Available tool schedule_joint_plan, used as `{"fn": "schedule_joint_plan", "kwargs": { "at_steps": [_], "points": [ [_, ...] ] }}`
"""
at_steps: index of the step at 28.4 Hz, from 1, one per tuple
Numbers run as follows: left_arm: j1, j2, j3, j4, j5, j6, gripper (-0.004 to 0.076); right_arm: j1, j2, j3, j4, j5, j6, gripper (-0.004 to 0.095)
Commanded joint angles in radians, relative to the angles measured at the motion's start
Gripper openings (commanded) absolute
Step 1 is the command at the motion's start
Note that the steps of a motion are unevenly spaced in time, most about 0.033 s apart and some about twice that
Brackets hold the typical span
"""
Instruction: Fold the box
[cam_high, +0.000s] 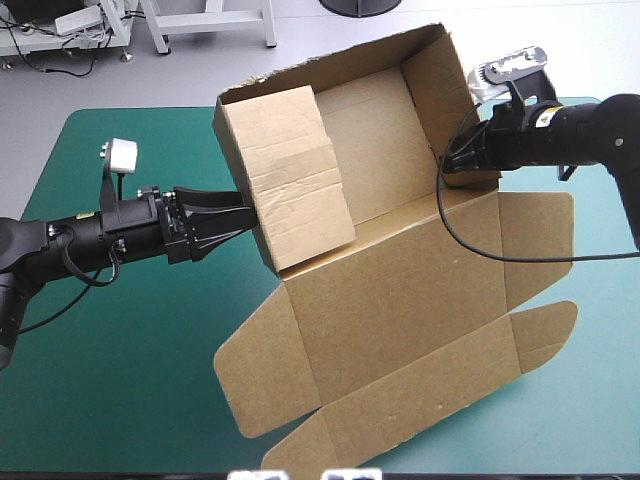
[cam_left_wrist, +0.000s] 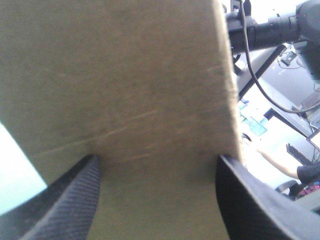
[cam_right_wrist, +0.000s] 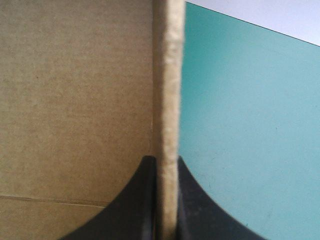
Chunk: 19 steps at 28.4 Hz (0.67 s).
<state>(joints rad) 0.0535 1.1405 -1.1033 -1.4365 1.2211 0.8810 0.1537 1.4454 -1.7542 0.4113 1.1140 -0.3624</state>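
– Black fingers up close: my right gripper (cam_right_wrist: 165, 161) is pinched on the raw edge of the box (cam_high: 400, 290), at its right wall, upper right of the high view.
– And your left?
– Left gripper (cam_left_wrist: 157, 159) is spread wide, nosing flat against the raised left wall (cam_high: 290, 175), centre-left. The box is held in the air above the teal-green cover (cam_high: 130, 360), with the lid (cam_high: 420, 360) flat toward the lower edge.
– Which step?
– Raising walls, I'd say. Next I should press that left wall inward and tuck it while my right side steadies the box.
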Motion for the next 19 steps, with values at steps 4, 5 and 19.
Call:
{"fn": "schedule_joint_plan", "kwargs": {
  "at_steps": [4, 5, 19],
  "points": [
    [0.035, -0.018, -0.031, -0.112, 0.061, -0.003, 0.0486, 0.011, -0.023, -0.023, 0.038, -0.076, 0.024, -0.0023],
    [0.035, -0.018, -0.031, -0.117, 0.061, -0.003, 0.0487, 0.011, -0.022, -0.023, 0.036, -0.08, 0.028, -0.0023],
    [0.033, -0.018, -0.053, 0.069, -0.188, -0.064, 0.0487, 0.176, 0.029, -0.023, -0.146, -0.164, 0.167, -0.0023]
  ]
}}
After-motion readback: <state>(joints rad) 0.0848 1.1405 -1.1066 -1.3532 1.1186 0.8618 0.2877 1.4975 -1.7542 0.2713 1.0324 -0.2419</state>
